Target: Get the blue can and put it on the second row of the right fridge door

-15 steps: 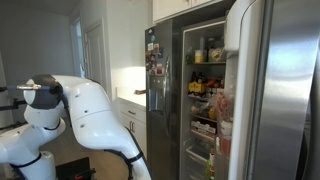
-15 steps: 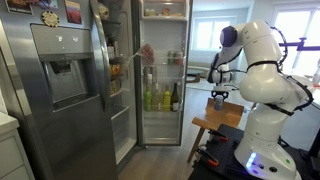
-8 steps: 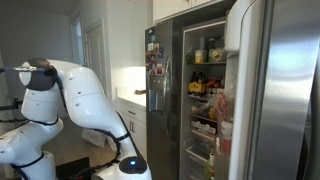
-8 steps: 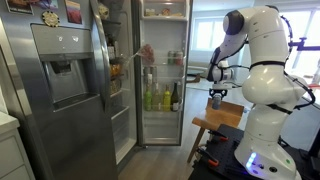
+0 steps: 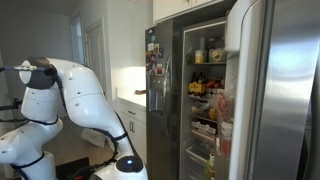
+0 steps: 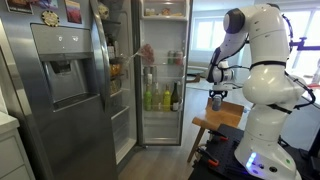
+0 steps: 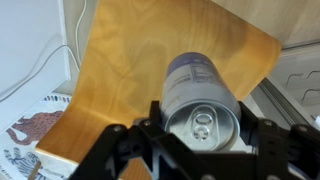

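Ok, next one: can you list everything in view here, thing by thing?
blue can: one, blue with a silver top, clamped in the hand above the wooden chair.
wooden chair: one, light brown, under the hand.
right fridge door: one, brushed-steel grey, swung open, colourful items on its inner shelves.
dispenser door: one, steel grey, magnets along its top.
bottles: several, green and yellow, on a shelf in the open fridge; exact count unclear.
white cabinet: one, white, beside the fridge.
printed sheet: one, white with a dark pattern, beside the chair.
robot arm: one, white.
hand: one, black, shut on the blue can.
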`<state>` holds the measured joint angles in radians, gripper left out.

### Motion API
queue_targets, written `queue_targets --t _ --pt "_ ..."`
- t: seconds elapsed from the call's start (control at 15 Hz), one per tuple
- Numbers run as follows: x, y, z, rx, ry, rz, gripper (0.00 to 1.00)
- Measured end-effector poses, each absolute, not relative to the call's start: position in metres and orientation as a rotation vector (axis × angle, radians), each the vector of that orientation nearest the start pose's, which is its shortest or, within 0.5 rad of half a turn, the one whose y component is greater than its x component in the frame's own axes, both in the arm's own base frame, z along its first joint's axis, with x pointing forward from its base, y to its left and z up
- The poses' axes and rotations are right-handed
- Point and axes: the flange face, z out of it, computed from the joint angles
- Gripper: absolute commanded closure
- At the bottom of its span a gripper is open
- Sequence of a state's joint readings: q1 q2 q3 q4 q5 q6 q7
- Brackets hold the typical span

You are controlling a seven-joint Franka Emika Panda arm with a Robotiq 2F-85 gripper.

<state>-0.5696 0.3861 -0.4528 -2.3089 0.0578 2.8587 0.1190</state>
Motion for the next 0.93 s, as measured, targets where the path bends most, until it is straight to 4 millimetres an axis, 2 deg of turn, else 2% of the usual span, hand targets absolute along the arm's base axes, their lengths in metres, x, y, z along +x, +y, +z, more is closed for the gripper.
queue_targets --t 0.27,0.33,0.53,0.73,0.93 --pt "0.279 -0.469 0.214 -2.815 1.819 -0.210 0.28" --pt "0.279 -0.469 0.214 -2.815 1.819 -0.210 0.53" --pt "0.283 -0.466 0.214 -2.822 1.806 -0.208 0.53" --pt "0.307 -0.452 0.217 -2.856 1.733 -0.234 0.53" --pt "0.348 -0.426 0.236 -2.886 1.616 -0.319 0.53"
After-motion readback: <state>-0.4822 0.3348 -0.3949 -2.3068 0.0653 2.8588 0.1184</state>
